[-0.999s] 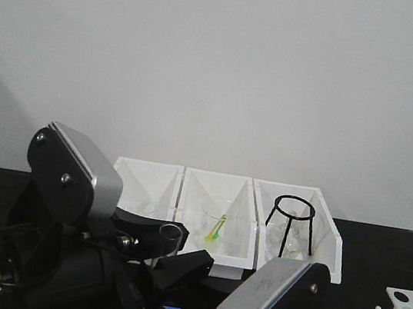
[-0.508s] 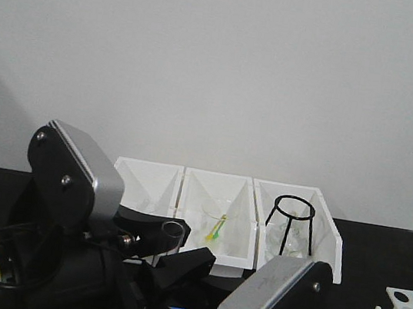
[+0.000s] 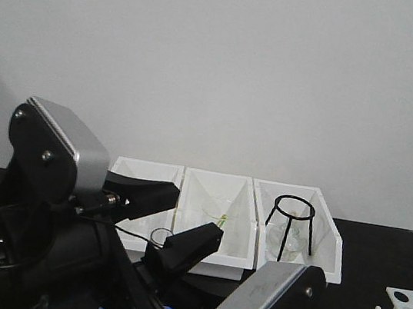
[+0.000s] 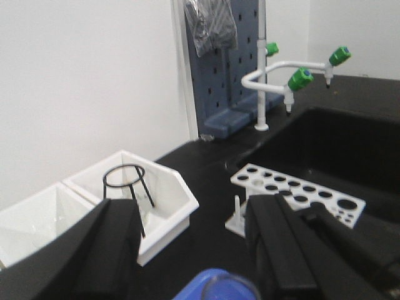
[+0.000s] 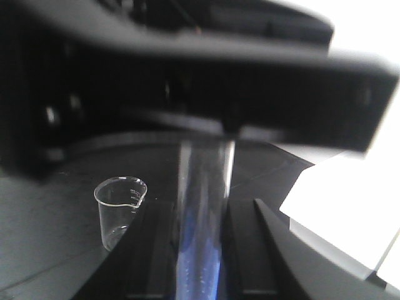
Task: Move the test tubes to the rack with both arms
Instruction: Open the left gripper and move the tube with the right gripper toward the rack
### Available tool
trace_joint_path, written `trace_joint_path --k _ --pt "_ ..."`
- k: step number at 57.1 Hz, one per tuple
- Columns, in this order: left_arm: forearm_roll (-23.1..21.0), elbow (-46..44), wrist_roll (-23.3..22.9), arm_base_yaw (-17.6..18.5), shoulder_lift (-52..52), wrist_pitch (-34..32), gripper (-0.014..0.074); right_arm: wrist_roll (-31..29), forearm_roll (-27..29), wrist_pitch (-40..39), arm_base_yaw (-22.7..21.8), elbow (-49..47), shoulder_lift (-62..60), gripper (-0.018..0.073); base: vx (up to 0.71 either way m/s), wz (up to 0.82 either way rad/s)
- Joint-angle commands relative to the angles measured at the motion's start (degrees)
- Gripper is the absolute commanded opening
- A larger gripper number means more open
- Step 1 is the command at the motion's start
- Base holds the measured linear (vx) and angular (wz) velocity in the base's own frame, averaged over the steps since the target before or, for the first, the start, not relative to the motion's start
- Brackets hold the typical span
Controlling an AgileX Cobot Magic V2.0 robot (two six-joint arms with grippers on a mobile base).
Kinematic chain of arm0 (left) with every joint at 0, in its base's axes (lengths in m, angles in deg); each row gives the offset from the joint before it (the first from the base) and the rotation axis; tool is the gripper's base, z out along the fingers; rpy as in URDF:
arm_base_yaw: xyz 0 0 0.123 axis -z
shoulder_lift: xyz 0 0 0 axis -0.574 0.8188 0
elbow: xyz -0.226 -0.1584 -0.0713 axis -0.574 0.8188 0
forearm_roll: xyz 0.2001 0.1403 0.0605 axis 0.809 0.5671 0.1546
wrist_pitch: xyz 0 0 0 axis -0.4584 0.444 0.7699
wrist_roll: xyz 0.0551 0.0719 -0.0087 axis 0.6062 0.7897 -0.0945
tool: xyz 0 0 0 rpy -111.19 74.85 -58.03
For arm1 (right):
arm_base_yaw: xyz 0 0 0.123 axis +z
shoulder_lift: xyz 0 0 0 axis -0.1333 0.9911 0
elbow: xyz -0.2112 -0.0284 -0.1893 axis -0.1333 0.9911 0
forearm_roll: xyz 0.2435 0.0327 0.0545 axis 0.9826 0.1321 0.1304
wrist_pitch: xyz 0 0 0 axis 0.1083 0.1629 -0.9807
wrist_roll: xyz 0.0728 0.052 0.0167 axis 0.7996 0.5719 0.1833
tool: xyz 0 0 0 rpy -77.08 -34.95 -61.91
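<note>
A single test tube (image 5: 203,187) is held upright above the near part of the black bench (image 3: 378,258), in front of the row of three white bins (image 3: 149,173). In the right wrist view its lower part is flanked closely on both sides by the fingers of the right claw (image 5: 200,209), which is clenched on it. A blue tint is seen through the glass.

The left claw (image 4: 194,209) is released. Its two black fingers (image 4: 284,250) are spread wide, and the rim of the tube is seen low between them, nearer to the right-hand finger. Whether the rim touches that finger cannot be told.

The rack (image 4: 297,194) stands on the bench to the right, well apart from the tube. Its round holes are seen unfilled and its row of pegs is on the near side. Just beyond it lies a black sink (image 4: 337,144), with a white faucet (image 4: 261,94) bearing green nozzles.

A black wire tripod (image 3: 310,234) stands in the rightmost bin. A small clear beaker (image 5: 119,209) stands on the bench to the left of the tube in the right wrist view, apart from it.
</note>
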Motion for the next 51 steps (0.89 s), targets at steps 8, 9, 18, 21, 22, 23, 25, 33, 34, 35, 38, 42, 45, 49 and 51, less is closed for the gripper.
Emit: trace_joint_path --k 8,9,18,21,22,23,25,33,34,35,38,42,45,49,51 --pt "-0.38 -2.26 -0.08 0.26 -4.44 -7.83 0.0488 -0.27 -0.52 -4.39 0.03 -2.00 -1.05 -0.0008 0.00 0.00" --pt "-0.38 -2.26 -0.08 0.26 -4.74 -8.00 0.0488 -0.27 -0.52 -4.39 0.03 -2.00 -1.05 -0.0008 0.00 0.00" --pt "-0.38 -3.05 -0.02 0.26 -7.48 -8.52 0.0488 -0.32 -0.52 -4.39 0.03 -2.00 -1.05 -0.0008 0.00 0.00" --pt "-0.38 -3.62 -0.02 0.26 -7.91 -8.40 0.0488 -0.32 -0.52 -4.39 0.03 -2.00 -1.05 -0.0008 0.00 0.00" --pt "-0.38 -3.80 0.05 0.26 -7.91 -8.47 0.0488 -0.32 -0.52 -4.39 0.03 -2.00 -1.05 -0.0008 0.00 0.00" --pt "-0.38 -4.10 0.19 0.26 -7.91 -8.30 0.0488 -0.32 -0.52 -4.39 0.03 -2.00 -1.05 -0.0008 0.00 0.00" --pt "-0.38 -4.59 0.56 0.26 -7.91 -8.29 0.0488 -0.32 -0.37 -4.34 0.03 -2.00 -1.05 -0.0008 0.00 0.00" --pt "-0.38 -5.41 0.99 0.26 -7.86 -8.24 0.0488 -1.43 2.18 -4.27 -1.42 -1.95 -1.05 -0.0008 0.00 0.00" --pt "-0.38 -5.41 0.99 0.26 -7.86 -8.24 0.0488 -1.55 2.76 -4.27 -2.08 -1.95 -1.05 -0.0008 0.00 0.00" --pt "-0.38 -5.41 0.99 0.26 -7.86 -8.17 0.0488 -1.79 3.22 -4.22 -2.88 -1.95 -1.05 -0.0008 0.00 0.00" --pt "-0.38 -5.41 0.99 0.26 -7.86 -8.12 0.0488 -2.97 4.25 -4.17 -5.38 -1.95 -1.05 -0.0008 0.00 0.00" --pt "-0.38 -5.41 0.99 0.26 -7.91 -7.84 0.0488 -3.81 5.13 -3.98 -9.20 -1.95 -1.05 -0.0008 0.00 0.00" --pt "-0.38 -5.41 0.99 0.26 -7.91 -7.56 0.0488 -3.81 5.13 -3.98 -11.79 -1.95 -1.05 -0.0008 0.00 0.00" --pt "-0.38 -5.41 0.99 0.26 -7.85 -7.00 0.0488 -3.81 5.13 -3.92 -15.61 -1.95 -1.05 -0.0008 0.00 0.00" --pt "-0.38 -5.41 0.99 0.26 -7.85 -6.44 0.0488 -3.75 5.13 -3.84 -17.51 -1.95 -1.05 -0.0008 0.00 0.00"
